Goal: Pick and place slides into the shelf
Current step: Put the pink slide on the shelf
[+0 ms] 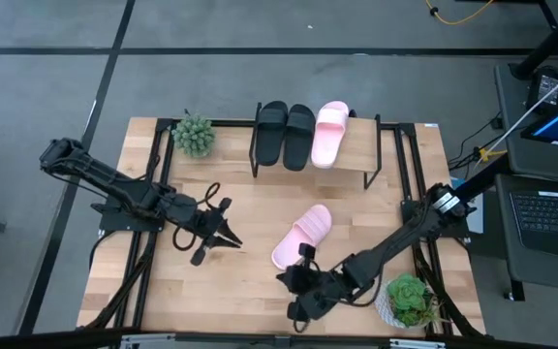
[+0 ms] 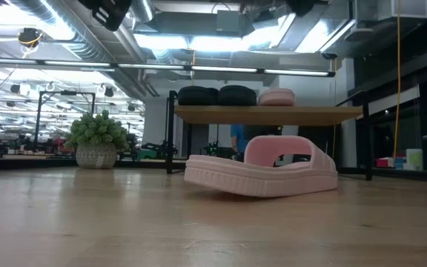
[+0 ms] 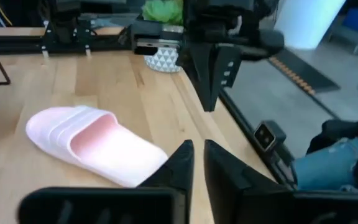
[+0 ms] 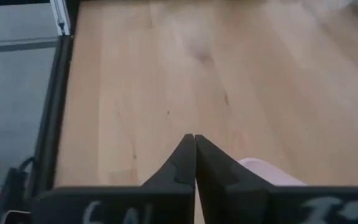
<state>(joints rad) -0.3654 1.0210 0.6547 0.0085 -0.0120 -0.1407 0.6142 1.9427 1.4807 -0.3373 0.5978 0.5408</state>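
The shelf (image 1: 356, 155) stands at the table's far side; on its plank lie two black slides (image 1: 285, 134) and one pink slide (image 1: 329, 133), also seen on the shelf (image 2: 265, 113) in the low view. A second pink slide (image 1: 303, 236) lies sole-down on the table, toe toward the far right. My left gripper (image 1: 234, 241) (image 3: 197, 163) hovers shut to the left of it. My right gripper (image 1: 295, 306) (image 4: 195, 152) is shut just near of the slide's heel end, fingers slanting down; it touches nothing that I can see.
A small green plant (image 1: 194, 135) sits at the table's far left beside the shelf. Another plant in a white pot (image 1: 407, 301) stands at the near right, close to my right arm. Bare wood lies between the slide and the shelf. A person's leg (image 3: 334, 162) shows beyond the table.
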